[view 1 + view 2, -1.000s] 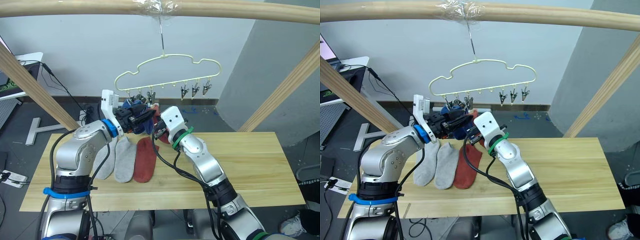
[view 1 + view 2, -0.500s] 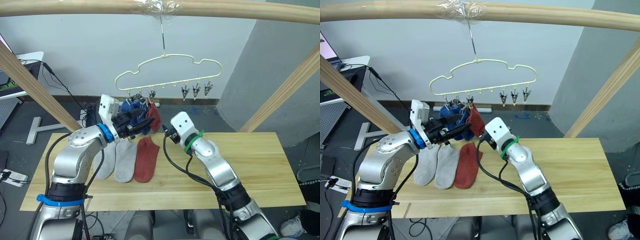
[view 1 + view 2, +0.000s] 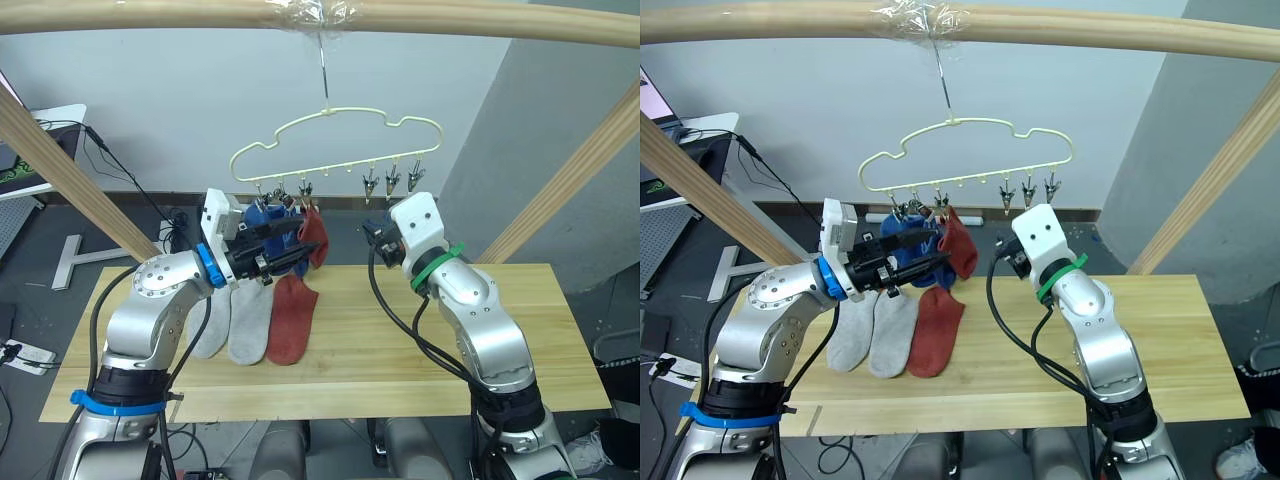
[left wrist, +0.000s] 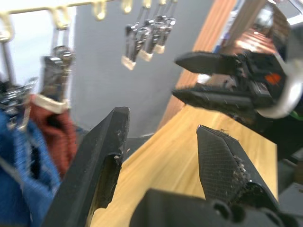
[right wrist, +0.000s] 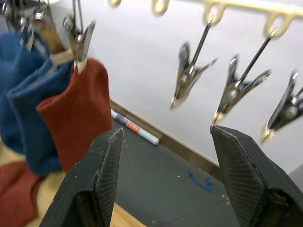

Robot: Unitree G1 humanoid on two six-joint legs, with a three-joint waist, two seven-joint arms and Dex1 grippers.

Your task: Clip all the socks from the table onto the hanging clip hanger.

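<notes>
The left gripper (image 3: 290, 248), fingers spread and empty, hovers well above the red sock (image 3: 291, 318) on the table (image 3: 520, 330), its long axis running toward the robot, nearer than the right gripper (image 3: 372, 238), also spread, below the free clips (image 3: 391, 180).

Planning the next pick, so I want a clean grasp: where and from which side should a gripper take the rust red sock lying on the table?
Probably the cuff end of the rust red sock, nearest the clip hanger. It lies flat on the table, toe toward the robot, beside a grey sock. Come from above at its free right edge and pinch the cuff.
</notes>
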